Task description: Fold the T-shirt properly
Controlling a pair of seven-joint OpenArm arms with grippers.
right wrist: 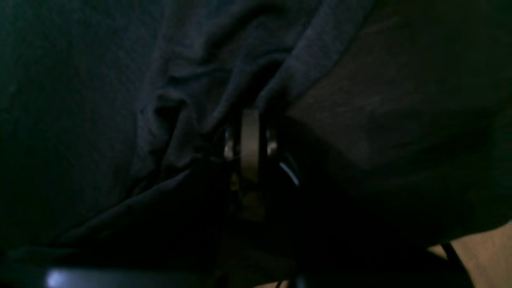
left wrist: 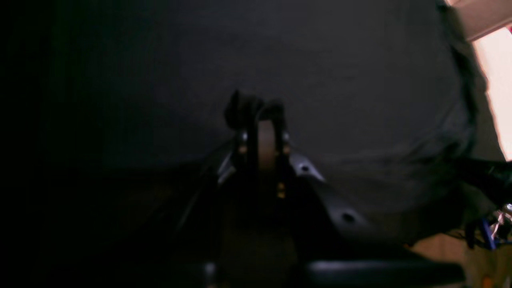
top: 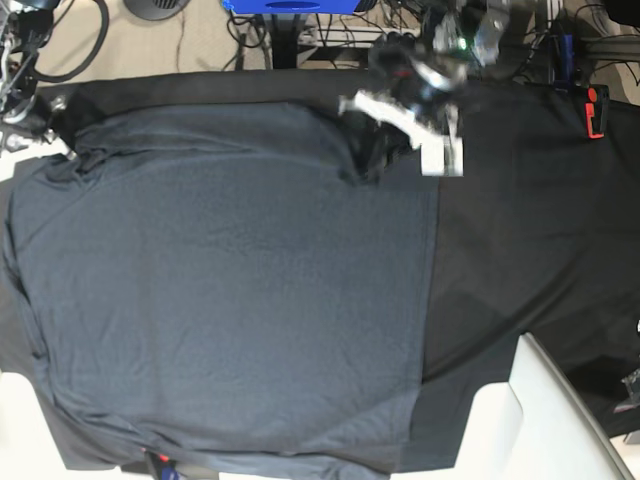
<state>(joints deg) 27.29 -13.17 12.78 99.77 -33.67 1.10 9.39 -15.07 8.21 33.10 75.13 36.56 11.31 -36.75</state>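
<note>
both arms pinching the shirt's top edge

the large plain charcoal-grey knit t-shirt [top: 230, 280] lies spread on the black table cloth [top: 530, 240]. the right gripper [right wrist: 250, 116] is clamped on a bunched fold; the left gripper [left wrist: 256, 110] is closed on the shirt too. soft, light and limp, the shirt is best pinched at hems and corners.

t-shirt [top: 230, 290] bottom edge cropped; wrist views murky
</note>
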